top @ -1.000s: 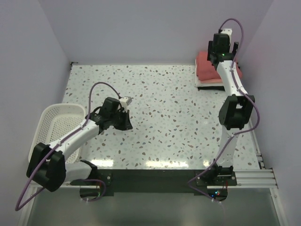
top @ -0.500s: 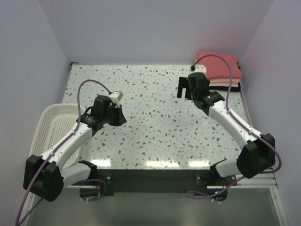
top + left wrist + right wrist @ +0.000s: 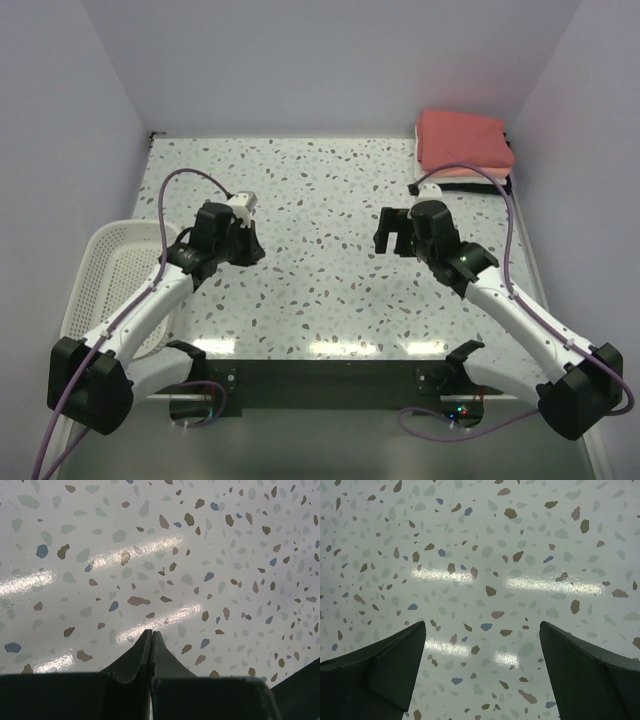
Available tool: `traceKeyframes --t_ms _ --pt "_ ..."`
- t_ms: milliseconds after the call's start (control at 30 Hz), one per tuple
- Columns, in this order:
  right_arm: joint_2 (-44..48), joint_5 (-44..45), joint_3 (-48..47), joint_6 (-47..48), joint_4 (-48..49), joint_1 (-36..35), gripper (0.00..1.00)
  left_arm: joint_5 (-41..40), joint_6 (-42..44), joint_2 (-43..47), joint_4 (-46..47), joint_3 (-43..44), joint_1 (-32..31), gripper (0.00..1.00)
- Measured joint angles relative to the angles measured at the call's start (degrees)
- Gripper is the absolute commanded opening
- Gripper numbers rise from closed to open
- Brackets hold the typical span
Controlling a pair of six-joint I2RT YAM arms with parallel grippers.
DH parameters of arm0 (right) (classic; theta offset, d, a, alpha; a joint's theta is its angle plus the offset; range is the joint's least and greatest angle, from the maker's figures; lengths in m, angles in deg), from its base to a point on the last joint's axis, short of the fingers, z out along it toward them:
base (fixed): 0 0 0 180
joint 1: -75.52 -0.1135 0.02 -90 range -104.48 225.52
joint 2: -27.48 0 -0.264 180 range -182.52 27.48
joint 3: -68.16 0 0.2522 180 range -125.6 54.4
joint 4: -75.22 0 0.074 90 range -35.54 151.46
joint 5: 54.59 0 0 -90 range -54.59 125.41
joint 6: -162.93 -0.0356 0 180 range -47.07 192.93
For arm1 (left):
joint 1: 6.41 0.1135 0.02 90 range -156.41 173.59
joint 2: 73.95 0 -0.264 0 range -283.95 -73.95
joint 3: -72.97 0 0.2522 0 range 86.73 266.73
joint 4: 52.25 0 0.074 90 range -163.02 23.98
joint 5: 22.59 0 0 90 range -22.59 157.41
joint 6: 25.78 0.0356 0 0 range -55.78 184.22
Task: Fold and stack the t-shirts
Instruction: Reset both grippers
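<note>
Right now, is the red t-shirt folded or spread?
Folded: the red t-shirt lies as a neat rectangle atop the stack.

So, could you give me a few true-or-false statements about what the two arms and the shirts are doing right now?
1. The right gripper is wide open and holds nothing. True.
2. The left gripper is clutching a shirt. False: it is shut on nothing, above the speckled table.
3. The folded t-shirts are stacked in the table's far right corner, a pink one on top. True.
4. The white basket stands right beside that stack. False: it sits at the left edge, across the table from it.
</note>
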Motion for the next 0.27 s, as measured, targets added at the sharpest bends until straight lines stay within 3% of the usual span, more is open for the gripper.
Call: traceKeyframes --t_ms 267 --pt "0.13 0.04 1.49 0.02 0.42 0.0 0.99 -0.2 0.0 0.87 0.02 -0.02 0.0 0.01"
